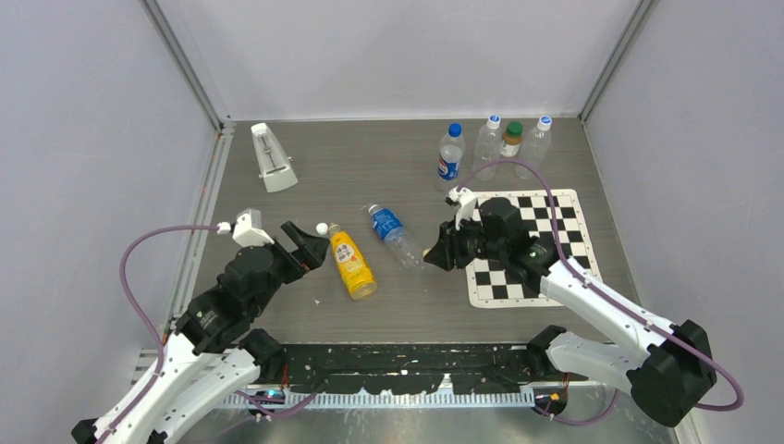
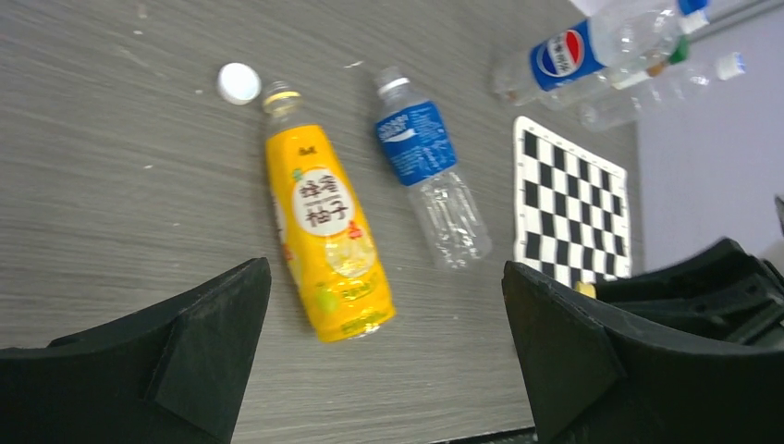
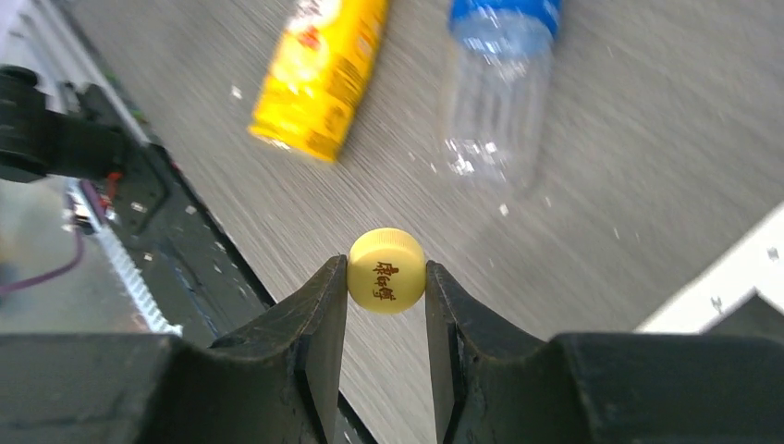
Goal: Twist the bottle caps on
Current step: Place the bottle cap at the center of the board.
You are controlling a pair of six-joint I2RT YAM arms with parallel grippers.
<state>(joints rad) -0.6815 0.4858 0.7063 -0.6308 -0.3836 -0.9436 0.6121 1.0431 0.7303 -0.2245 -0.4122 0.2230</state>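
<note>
One yellow cap [image 3: 386, 270] in right pincer [image 3: 386, 267], printed top facing wrist camera

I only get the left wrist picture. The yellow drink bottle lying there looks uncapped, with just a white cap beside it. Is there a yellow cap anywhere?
Observer: Yes. The right gripper pinches a yellow cap, brown lettering facing its camera.
Operator: Is it close to that bottle?
Observer: From above, it hangs by the base of the clear blue-label bottle, right of the yellow bottle.
Operator: Anything outside my picture?
Observer: A white metronome stands far back on the left.
</note>
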